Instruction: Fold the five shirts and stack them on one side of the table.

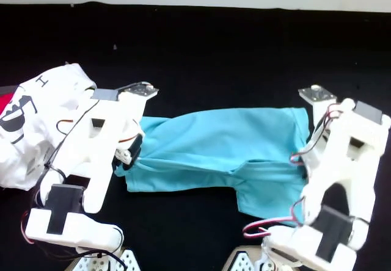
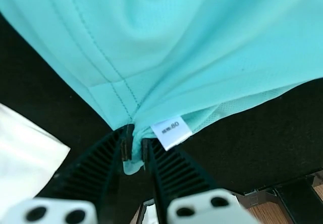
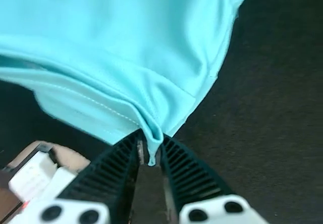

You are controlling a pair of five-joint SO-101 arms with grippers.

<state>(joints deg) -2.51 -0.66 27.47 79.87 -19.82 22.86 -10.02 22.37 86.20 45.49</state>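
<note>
Pinching the teal shirt at both ends, that's the picture right now. The left gripper is clamped on a bunched fold of hem at the shirt's 9 o'clock edge, with a small white tag poking out just beside one finger. The right gripper is clamped as well, biting a peak of fabric at the shirt's 3 o'clock edge. Between them the shirt lies spread across the middle of the black table, creased along its near side, and a flap trails off toward 5 o'clock. Over at the table's 9 o'clock sits a crumpled white shirt with dark print, close behind the left arm and apart from the teal one.
</note>
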